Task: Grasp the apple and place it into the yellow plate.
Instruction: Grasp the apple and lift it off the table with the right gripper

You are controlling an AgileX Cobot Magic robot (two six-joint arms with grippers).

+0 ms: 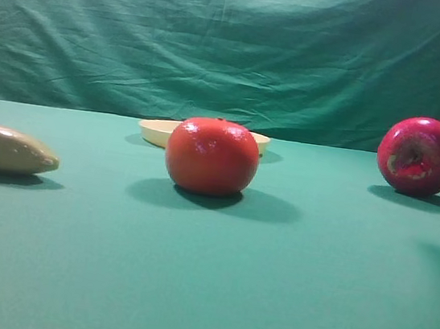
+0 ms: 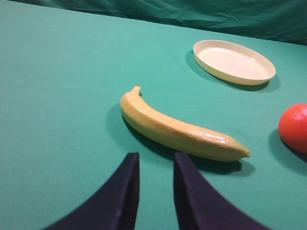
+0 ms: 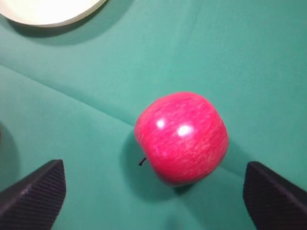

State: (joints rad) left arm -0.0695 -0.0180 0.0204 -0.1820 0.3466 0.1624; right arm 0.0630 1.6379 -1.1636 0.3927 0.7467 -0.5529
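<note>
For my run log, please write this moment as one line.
phase: pre-grasp | right gripper: jaws open wide, above apple, no contact | apple: on cloth | yellow plate: empty | left gripper: idle near banana

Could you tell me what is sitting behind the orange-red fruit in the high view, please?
The yellow plate lies behind the orange-red fruit, which covers its middle; only its two ends show there. The left wrist view shows the plate empty.
</note>
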